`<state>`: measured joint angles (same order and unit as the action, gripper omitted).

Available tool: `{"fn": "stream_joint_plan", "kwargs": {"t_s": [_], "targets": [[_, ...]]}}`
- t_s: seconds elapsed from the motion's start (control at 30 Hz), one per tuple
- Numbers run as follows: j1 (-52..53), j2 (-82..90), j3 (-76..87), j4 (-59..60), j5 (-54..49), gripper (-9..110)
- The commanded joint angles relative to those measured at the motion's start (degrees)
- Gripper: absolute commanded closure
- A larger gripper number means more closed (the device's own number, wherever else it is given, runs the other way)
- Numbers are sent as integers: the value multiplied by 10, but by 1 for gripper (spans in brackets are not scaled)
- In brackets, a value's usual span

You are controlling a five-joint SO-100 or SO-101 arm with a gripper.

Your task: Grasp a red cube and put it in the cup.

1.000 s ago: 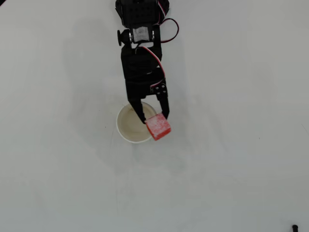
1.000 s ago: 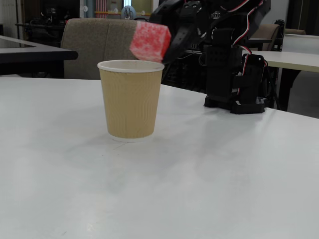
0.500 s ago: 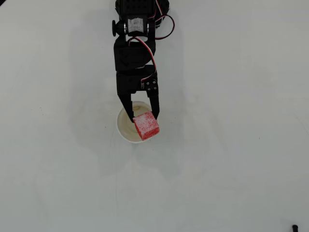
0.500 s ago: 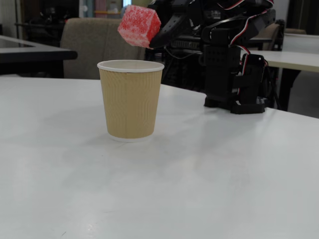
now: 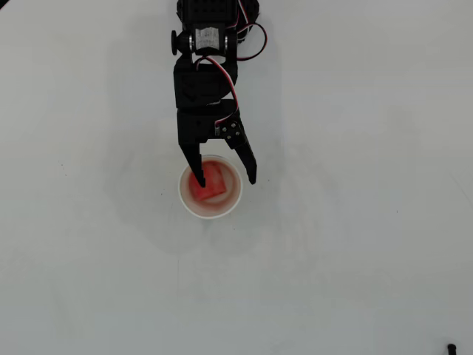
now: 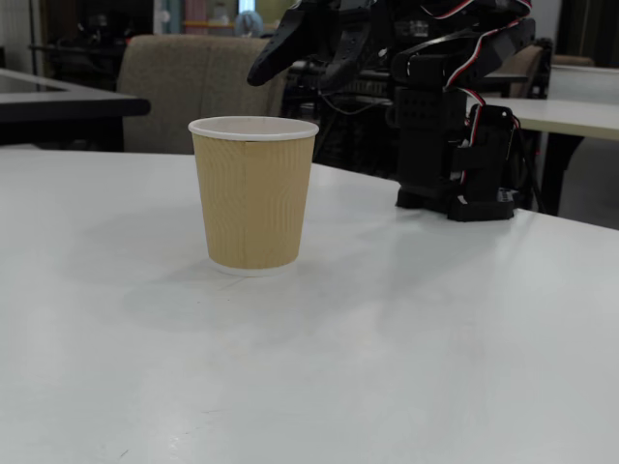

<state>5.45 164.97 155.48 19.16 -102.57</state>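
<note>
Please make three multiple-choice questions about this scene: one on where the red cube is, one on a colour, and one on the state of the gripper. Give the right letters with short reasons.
1. Where is the red cube?
A. On the table beside the cup
B. Inside the cup
C. Between the gripper's fingers

2. What colour is the outer wall of the cup in the fixed view?
A. Tan brown
B. Blue
C. Black

3. What is the state of the gripper?
A. Shut on the cube
B. Shut and empty
C. Open

Answers:
1 B: the overhead view shows the red cube lying within the rim of the cup.
2 A: the cup's ribbed side is tan brown below a white rim.
3 C: the gripper has its fingers spread apart above the cup, holding nothing.
</note>
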Motion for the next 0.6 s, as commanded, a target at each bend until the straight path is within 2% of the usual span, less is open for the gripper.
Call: {"fn": "stream_joint_plan", "kwargs": {"t_s": [0.0,0.3,0.57], "targets": [[0,-3,-13,4,7,73],[26,9,-29,21,34,76],[75,36,-32,36,34,90]]}}
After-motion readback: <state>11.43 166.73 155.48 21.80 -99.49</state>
